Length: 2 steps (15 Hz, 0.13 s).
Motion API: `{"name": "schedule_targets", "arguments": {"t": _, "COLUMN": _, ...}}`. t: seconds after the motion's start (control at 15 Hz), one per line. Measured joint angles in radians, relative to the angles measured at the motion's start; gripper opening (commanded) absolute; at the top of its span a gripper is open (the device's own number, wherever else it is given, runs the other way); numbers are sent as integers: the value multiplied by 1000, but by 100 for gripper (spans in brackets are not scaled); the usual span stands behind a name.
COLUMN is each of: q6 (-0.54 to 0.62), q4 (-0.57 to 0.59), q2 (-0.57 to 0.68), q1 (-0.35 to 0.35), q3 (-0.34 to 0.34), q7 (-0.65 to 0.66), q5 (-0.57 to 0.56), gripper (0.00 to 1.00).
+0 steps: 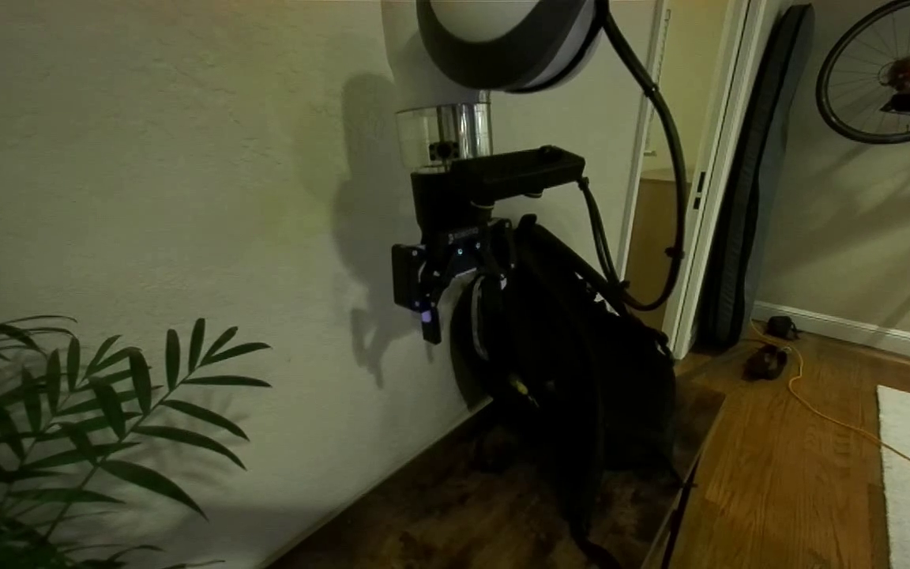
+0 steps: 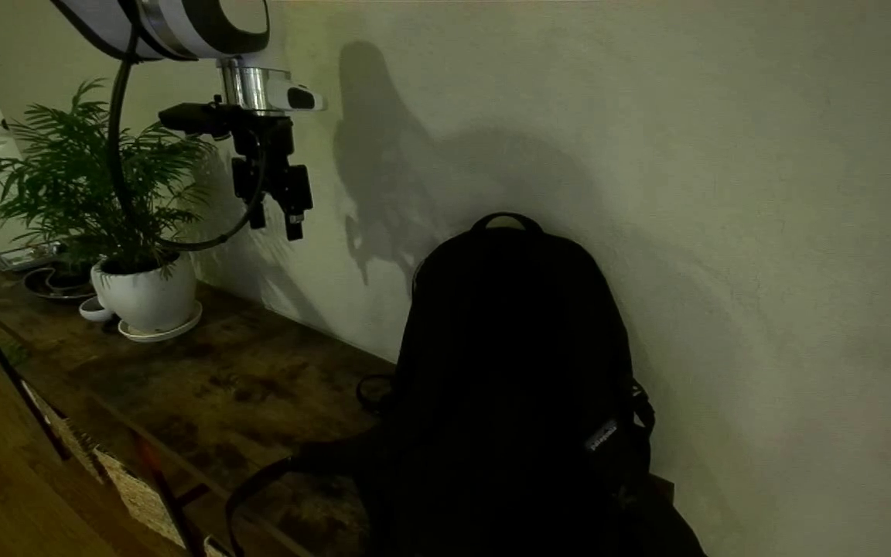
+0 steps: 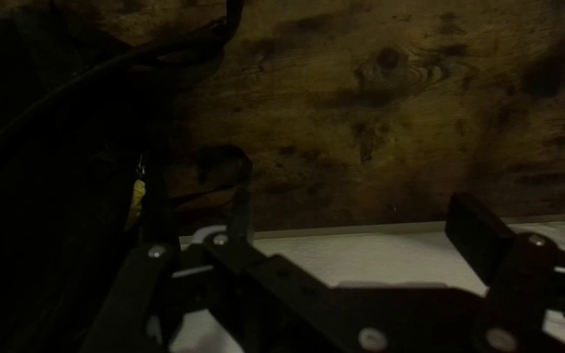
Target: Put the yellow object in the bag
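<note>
A pale wall (image 2: pixel 724 193) rises behind the black backpack (image 2: pixel 515 348), which stands, loop handle (image 2: pixel 503 216) uppermost, on a dark wooden tabletop (image 2: pixel 260 371) that stretches out to one side of it. A robot arm (image 2: pixel 248 85) reaches down on that side of the backpack, while a leafy plant (image 2: pixel 82 186) in a white pot (image 2: pixel 148 298) stands farther from it in the same direction. The gripper (image 2: pixel 276 226) hangs between plant and backpack, apart from the backpack in an exterior view, its fingers (image 3: pixel 478 235) spread wide with wall and wood showing in the gap. The slender yellow object (image 3: pixel 137 198) shows against the backpack's dark fabric in the wrist view; whether it lies inside or outside cannot be told. A small metal piece (image 3: pixel 140 167) sits at the yellow object's end.
</note>
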Motion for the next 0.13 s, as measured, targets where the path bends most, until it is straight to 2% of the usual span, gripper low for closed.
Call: {"name": "schedule_targets", "arguments": {"t": 0.13, "q6": 0, "q4": 2, "q2": 3, "q1": 0, "q3": 0, "q7": 0, "q5": 0, "gripper": 100}}
